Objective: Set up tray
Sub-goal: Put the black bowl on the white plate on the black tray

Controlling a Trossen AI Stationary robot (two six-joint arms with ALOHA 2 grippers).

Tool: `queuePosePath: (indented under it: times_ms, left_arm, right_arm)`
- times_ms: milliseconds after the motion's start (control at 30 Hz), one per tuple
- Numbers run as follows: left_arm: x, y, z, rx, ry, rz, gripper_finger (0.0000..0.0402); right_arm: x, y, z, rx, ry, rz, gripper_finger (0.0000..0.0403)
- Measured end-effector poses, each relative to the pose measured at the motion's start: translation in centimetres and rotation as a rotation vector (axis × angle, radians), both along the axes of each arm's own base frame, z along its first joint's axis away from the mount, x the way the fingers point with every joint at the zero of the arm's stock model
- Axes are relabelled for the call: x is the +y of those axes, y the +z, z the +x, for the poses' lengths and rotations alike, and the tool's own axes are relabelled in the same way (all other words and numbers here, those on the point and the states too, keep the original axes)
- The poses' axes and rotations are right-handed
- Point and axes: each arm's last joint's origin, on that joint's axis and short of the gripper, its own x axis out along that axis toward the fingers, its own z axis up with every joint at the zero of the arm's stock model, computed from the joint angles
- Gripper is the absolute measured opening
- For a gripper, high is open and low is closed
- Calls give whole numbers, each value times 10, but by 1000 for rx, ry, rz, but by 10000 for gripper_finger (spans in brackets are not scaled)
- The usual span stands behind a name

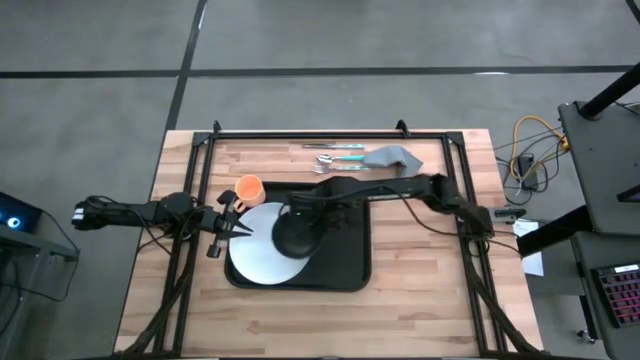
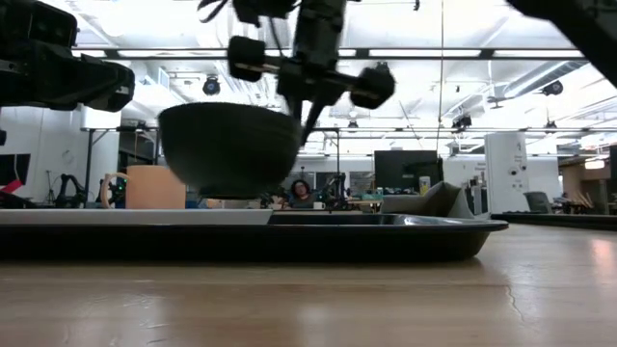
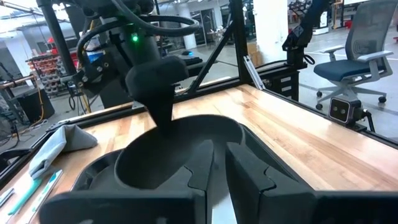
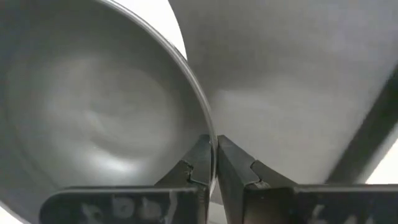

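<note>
The black tray (image 1: 345, 262) lies at the table's middle, with a white plate (image 1: 250, 262) resting flat on its left part. My right gripper (image 1: 299, 212) points down and is shut on a dark bowl (image 1: 297, 238), which hangs over the plate's right edge. In the low view the bowl (image 2: 228, 149) floats above the tray (image 2: 386, 231). My left gripper (image 1: 228, 222) waits level at the tray's left edge, shut and holding nothing, its fingers (image 3: 249, 177) facing the bowl (image 3: 180, 149). My right gripper pinches the bowl's rim (image 4: 210, 140) on its right side, one finger inside the bowl and one outside. The fingers come from above, pointing down. The bowl is lifted clear of the plate and tray, its mouth up and nearly level.
An orange cup (image 1: 248, 187) stands in the tray's far left corner. Cutlery (image 1: 335, 153) and a folded grey cloth (image 1: 392, 157) lie near the table's far edge. Bare wood spreads at the near side and to the right of the tray.
</note>
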Motion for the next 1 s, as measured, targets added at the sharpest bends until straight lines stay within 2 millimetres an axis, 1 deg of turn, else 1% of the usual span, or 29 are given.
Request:
queuePosePath:
  times_ms: [167, 233, 433, 833, 900, 1000]
  left_arm:
    - [0, 0, 0, 0, 0, 0, 22]
    - [0, 0, 0, 1, 0, 0, 22]
    - [0, -2, 1, 22, -1, 1, 22]
    - [0, -4, 3, 46, 0, 2, 22]
    - [0, -4, 3, 45, 0, 2, 22]
    - [0, -4, 3, 50, 0, 2, 22]
  right_arm:
    - [0, -6, 25, -38, 68, -14, 8]
    - [1, -12, 32, -78, 88, -17, 8]
    - [0, -19, 31, -43, 88, -39, 8]
    - [-1, -22, 39, -116, 103, -73, 8]
    - [-1, -25, 41, -124, 112, -75, 8]
    - [-1, -36, 46, -125, 132, -80, 8]
